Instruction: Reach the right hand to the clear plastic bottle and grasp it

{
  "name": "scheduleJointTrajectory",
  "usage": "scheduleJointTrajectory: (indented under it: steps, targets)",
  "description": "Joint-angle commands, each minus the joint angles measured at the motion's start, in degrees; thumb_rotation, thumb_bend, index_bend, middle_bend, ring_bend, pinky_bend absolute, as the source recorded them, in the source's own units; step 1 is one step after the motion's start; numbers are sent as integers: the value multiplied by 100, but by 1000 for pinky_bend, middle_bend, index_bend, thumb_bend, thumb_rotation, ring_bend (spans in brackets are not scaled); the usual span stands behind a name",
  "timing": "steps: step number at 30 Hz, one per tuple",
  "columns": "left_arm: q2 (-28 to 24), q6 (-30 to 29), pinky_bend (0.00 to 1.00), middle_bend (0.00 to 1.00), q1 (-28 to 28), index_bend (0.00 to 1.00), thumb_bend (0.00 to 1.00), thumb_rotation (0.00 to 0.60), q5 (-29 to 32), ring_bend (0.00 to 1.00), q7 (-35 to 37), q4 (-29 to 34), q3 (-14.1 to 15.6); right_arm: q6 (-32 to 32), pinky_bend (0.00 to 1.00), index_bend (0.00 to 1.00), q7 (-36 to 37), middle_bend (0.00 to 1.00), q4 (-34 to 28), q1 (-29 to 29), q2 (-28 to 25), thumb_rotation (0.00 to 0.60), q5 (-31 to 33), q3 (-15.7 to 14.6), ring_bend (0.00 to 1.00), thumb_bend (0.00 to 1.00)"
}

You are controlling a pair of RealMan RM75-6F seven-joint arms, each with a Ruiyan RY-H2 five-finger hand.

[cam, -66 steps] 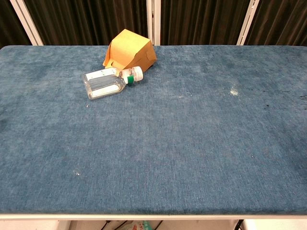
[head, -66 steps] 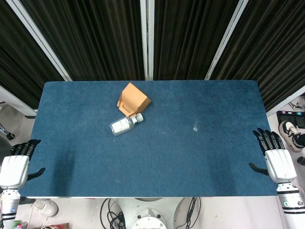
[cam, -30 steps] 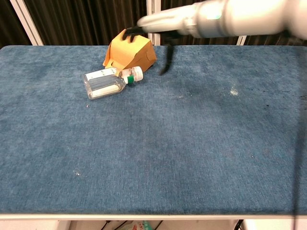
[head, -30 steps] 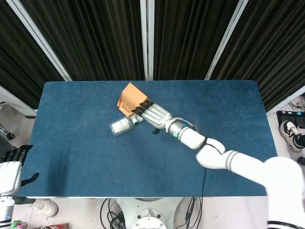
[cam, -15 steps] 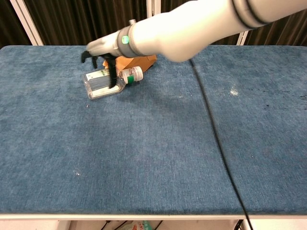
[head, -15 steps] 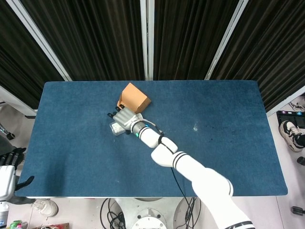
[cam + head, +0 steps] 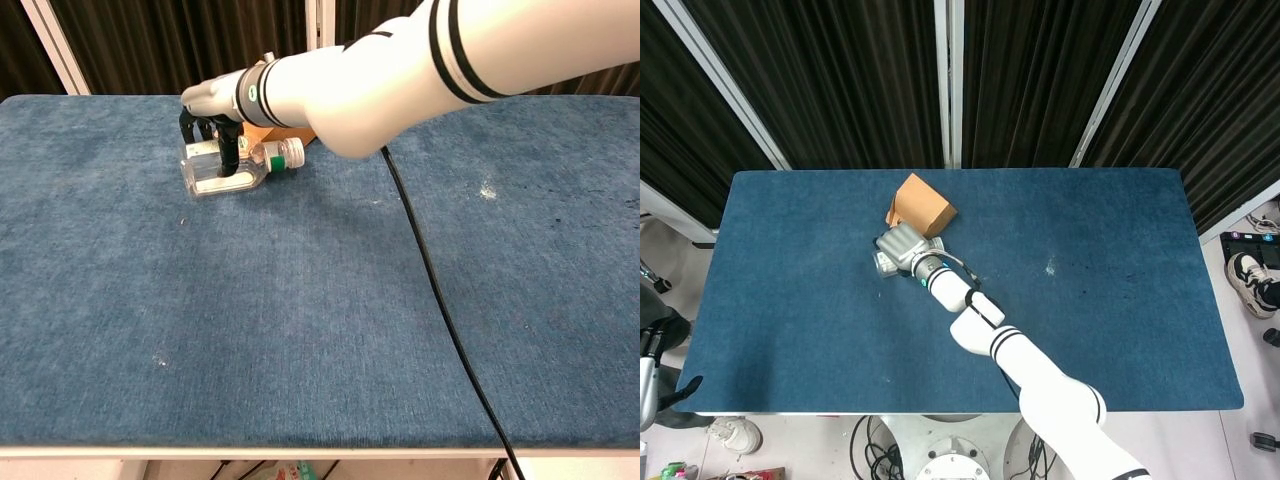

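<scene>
On the blue felt tabletop (image 7: 320,330), the right hand (image 7: 213,115) closes its black fingers (image 7: 229,152) around the clear plastic bottle (image 7: 225,172), lying just in front of the orange cardboard box (image 7: 921,205); the left hand's (image 7: 648,375) state is unclear.

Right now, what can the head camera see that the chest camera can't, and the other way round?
Only the head view shows the left hand low beside the table's left edge, shoes on the floor, and the whole blue table.

Only the chest view shows dark fingers reaching down around the clear plastic bottle, plus its white cap.

Both show the right hand on the bottle, beside the orange cardboard box.
</scene>
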State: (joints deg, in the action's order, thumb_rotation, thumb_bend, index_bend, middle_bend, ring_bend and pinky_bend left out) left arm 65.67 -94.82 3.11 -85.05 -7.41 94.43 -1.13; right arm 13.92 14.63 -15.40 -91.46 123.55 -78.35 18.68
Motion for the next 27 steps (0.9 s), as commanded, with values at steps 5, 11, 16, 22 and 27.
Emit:
scheduleJointTrajectory:
  steps: [5,11,16,22,27]
  targets:
    - [-7,-1,210,181,-8,185,13,600,-26,202,-36,1,-42,1371,362,523,881,501,-1459,794,-1026,600,-649,-569,332,357]
    - [-8,38,210,181,-85,185,13,600,-89,201,-155,42,-108,3081,364,524,1256,501,-3365,1747,-2334,600,-1270,-1109,327,357]
    - [-15,113,209,181,-166,185,14,600,-150,201,-288,128,-137,4287,365,529,1204,503,-4874,2487,-3244,600,-1635,-1438,327,357]
    - [-19,187,209,181,-233,185,14,600,-156,201,-375,200,-175,5439,370,538,740,504,-5790,3206,-3813,600,-1944,-1643,327,357]
    - [-9,256,209,181,-316,185,13,600,-198,202,-456,241,-207,5600,372,543,622,501,-5998,3377,-3947,600,-1991,-1648,327,357]
